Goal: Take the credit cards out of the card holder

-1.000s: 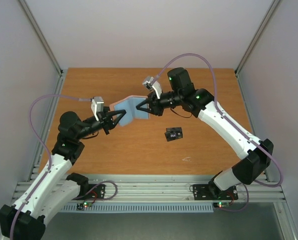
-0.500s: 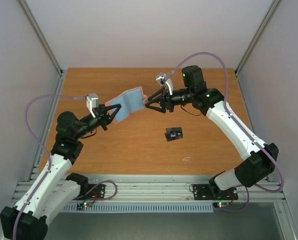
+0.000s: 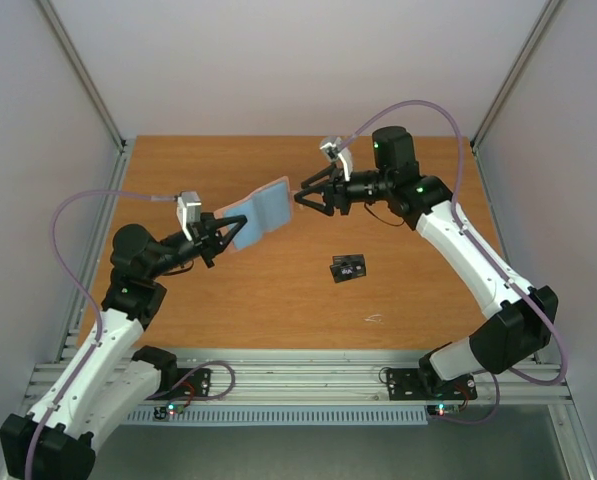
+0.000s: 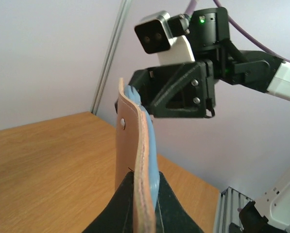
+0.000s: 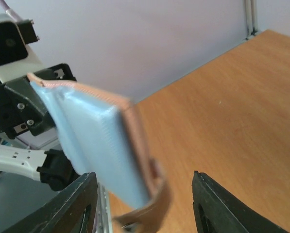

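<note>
Left of centre in the top view, our left gripper (image 3: pixel 232 229) is clamped on the card holder (image 3: pixel 263 207), raised above the table (image 3: pixel 178 170). Our right gripper (image 3: pixel 310 192) is spread wide just beside it. A black card (image 3: pixel 348 268) lies lower right. The holder looks soft and light, so we'd pinch stiff, slick cards by an exposed edge.

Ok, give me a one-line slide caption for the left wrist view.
Left gripper clamps the card holder edge-on; the open right gripper faces it from just beyond.
</note>
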### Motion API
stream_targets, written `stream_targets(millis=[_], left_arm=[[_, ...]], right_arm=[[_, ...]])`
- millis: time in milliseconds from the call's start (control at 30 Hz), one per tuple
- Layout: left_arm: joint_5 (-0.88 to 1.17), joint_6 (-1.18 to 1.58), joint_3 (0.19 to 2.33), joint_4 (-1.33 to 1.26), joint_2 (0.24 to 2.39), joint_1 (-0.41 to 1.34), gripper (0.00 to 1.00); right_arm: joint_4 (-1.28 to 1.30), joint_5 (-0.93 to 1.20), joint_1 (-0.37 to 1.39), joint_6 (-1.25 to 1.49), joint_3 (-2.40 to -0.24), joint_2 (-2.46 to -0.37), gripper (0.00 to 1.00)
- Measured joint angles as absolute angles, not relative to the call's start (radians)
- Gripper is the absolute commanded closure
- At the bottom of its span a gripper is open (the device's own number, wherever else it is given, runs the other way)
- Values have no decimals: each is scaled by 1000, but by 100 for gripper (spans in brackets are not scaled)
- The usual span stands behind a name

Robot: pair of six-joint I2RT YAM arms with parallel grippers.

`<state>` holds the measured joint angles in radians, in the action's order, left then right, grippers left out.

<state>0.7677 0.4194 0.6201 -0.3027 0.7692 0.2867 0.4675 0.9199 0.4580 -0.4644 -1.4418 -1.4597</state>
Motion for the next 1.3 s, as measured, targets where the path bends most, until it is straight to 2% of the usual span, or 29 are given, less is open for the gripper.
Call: stream_targets(millis=[567, 800, 967, 1300], left_arm=[[804, 364, 620, -303, 760, 287, 100], [797, 365, 620, -303, 765, 288, 100], [792, 365, 620, -302, 767, 288, 100], [769, 368, 620, -302, 767, 290, 100]], right_arm=[[474, 1051, 450, -503, -1456, -1480, 45], [487, 1044, 523, -530, -1456, -1511, 53], [487, 1045, 539, -529, -1456, -1522, 42], [527, 985, 580, -576, -1456, -1515, 38]])
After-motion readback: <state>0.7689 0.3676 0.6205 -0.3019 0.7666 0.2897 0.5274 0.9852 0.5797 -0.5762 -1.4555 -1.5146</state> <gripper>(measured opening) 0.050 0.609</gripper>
